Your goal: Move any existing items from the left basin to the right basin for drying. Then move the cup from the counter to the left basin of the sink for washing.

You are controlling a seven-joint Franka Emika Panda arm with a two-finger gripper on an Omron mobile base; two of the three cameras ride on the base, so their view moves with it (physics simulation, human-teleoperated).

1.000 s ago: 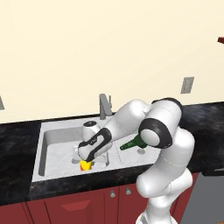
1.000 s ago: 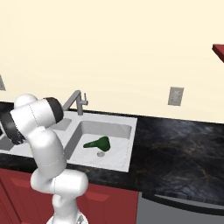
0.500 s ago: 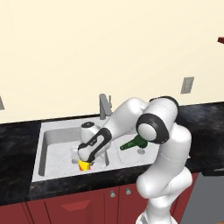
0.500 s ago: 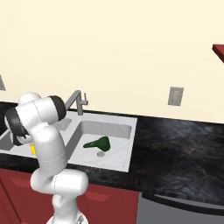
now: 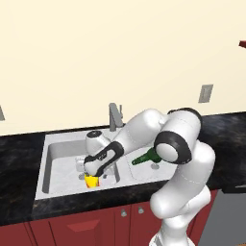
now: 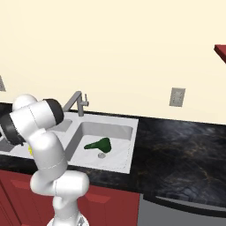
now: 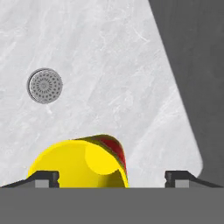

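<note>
I have the hand low inside the left grey steel basin of the double sink, pointing down at its floor. In the hand view the two dark fingertips stand wide apart, one at each side of the frame, and the small bright yellow tumbler with the red-orange mark sits between them, nearer the left tip, its open mouth facing the camera. I cannot tell whether either finger touches the tumbler, so I cannot say it is gripped. In the left base view the tumbler shows just under the hand, at the near side of the left basin, close to the front wall. The basin's round drain lies on the pale floor beyond the tumbler, apart from it.

Further right, past the central divider, the dark green scoop-like utensil lies on the floor of the right basin, its round head beside that basin's drain and its handle pointing left. The grey upright faucet stands behind the divider. The black speckled stone bench runs around the sink, over dark red cabinets.
</note>
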